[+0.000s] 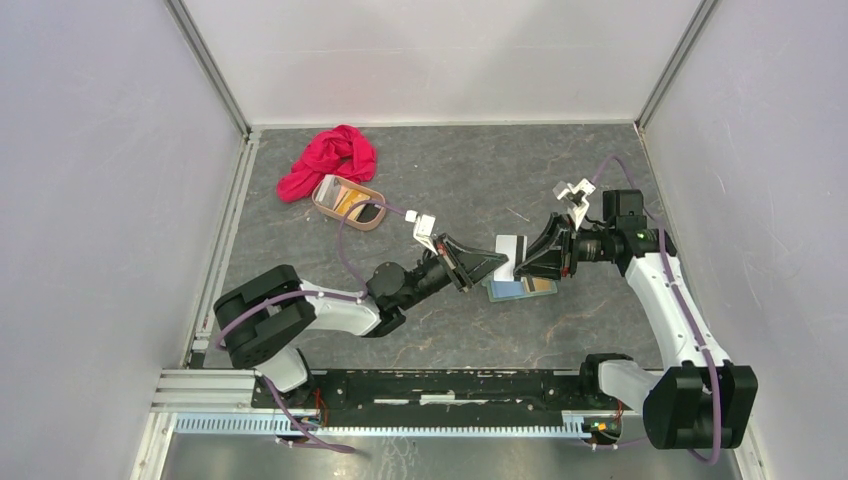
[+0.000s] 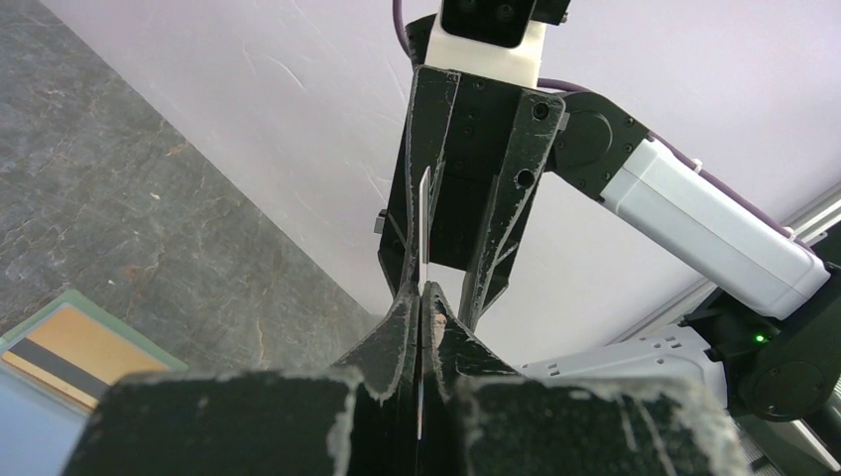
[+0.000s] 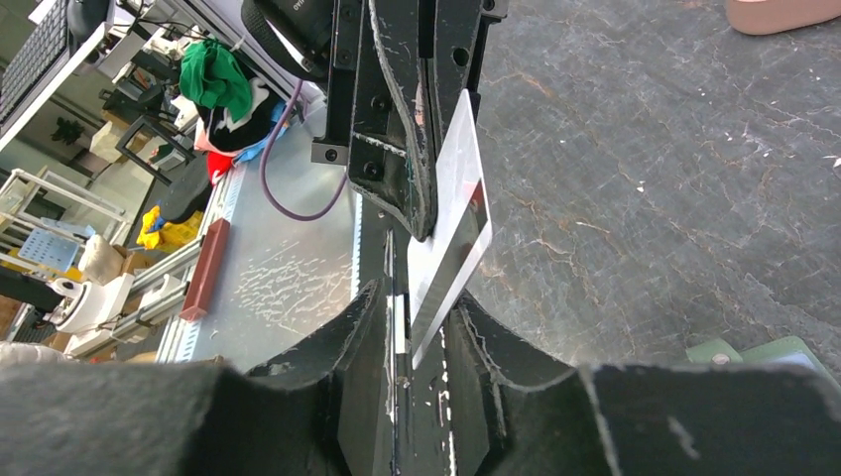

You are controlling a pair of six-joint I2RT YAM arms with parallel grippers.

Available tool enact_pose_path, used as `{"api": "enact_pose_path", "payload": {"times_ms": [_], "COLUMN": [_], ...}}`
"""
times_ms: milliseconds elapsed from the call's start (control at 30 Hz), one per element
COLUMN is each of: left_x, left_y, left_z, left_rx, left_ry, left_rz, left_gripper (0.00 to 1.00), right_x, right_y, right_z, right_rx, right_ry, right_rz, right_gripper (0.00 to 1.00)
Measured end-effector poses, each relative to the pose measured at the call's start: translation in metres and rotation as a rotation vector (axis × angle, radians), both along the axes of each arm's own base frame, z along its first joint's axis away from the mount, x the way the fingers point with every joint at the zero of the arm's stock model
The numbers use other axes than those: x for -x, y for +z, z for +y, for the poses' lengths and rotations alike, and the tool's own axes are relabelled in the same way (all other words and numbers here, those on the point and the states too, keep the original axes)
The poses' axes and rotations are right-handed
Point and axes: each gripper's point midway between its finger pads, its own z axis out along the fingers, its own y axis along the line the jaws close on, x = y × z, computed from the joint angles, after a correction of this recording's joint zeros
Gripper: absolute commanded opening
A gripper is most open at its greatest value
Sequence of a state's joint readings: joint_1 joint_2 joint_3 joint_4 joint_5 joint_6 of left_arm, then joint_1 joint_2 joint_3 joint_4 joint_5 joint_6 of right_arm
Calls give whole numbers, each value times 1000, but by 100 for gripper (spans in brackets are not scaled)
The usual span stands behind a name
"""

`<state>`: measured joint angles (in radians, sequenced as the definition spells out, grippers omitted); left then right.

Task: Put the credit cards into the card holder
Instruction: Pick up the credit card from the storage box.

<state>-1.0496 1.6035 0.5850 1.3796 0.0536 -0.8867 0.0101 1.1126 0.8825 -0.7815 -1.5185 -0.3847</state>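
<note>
A silvery-white credit card (image 1: pixel 511 245) with a dark stripe hangs in the air between my two grippers. My left gripper (image 1: pixel 497 263) is shut on one end of it; in the left wrist view the card (image 2: pixel 424 233) is edge-on in the closed left gripper (image 2: pixel 424 293). My right gripper (image 3: pixel 421 307) stands open around the card's (image 3: pixel 458 218) other end, which leans on one finger. The card holder (image 1: pixel 520 288) lies open on the table just below, with an orange-gold striped card (image 2: pixel 69 349) in it. Its green corner (image 3: pixel 764 349) shows in the right wrist view.
A pinkish-tan oval tray (image 1: pixel 350 203) holding more cards sits at the back left, with a red cloth (image 1: pixel 330 160) behind it. White walls enclose the dark table on three sides. A metal rail (image 1: pixel 400 405) runs along the near edge.
</note>
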Motion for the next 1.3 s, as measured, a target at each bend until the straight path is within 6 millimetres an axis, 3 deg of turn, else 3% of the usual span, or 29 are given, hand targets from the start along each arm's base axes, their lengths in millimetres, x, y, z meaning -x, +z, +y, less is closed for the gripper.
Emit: {"api": "enact_pose_path", "payload": {"times_ms": [333, 433, 500, 533, 600, 733, 833, 1000, 1100, 1233, 1300], "left_x": [4, 6, 7, 7, 7, 5, 0, -3, -3, -5, -6], "left_y": [4, 2, 0, 0, 0, -3, -6, 5, 14, 7, -10], "left_z": [-1, -3, -4, -4, -4, -4, 1, 30, 49, 69, 79], "left_rx": [23, 21, 17, 17, 17, 1, -43, -130, -206, -308, -357], "left_ry": [-10, -16, -19, -19, -19, -7, 35, 143, 204, 262, 288], "left_rz": [-13, -12, -10, -10, -10, 4, 23, -19, -74, -107, -85], "left_gripper": [2, 2, 3, 6, 15, 50, 67, 82, 99, 100, 100], "right_x": [-7, -8, -8, -8, -6, -4, -2, -1, -6, -26, -36], "right_y": [4, 5, 5, 5, 7, 8, 3, -27, -40, -45, -52], "right_z": [-8, -9, -9, -9, -9, -9, -10, -13, -20, -37, -45], "right_rx": [-4, -4, -5, -5, -10, -10, 3, 53, 71, 115, 134], "right_ry": [-51, -58, -59, -59, -56, -57, -73, -175, -253, -353, -389], "right_rz": [4, 10, 10, 13, 21, -5, -32, -84, -110, -156, -137], "right_gripper": [27, 15, 0, 0, 0, 0, 0, 0, 0, 0, 0]}}
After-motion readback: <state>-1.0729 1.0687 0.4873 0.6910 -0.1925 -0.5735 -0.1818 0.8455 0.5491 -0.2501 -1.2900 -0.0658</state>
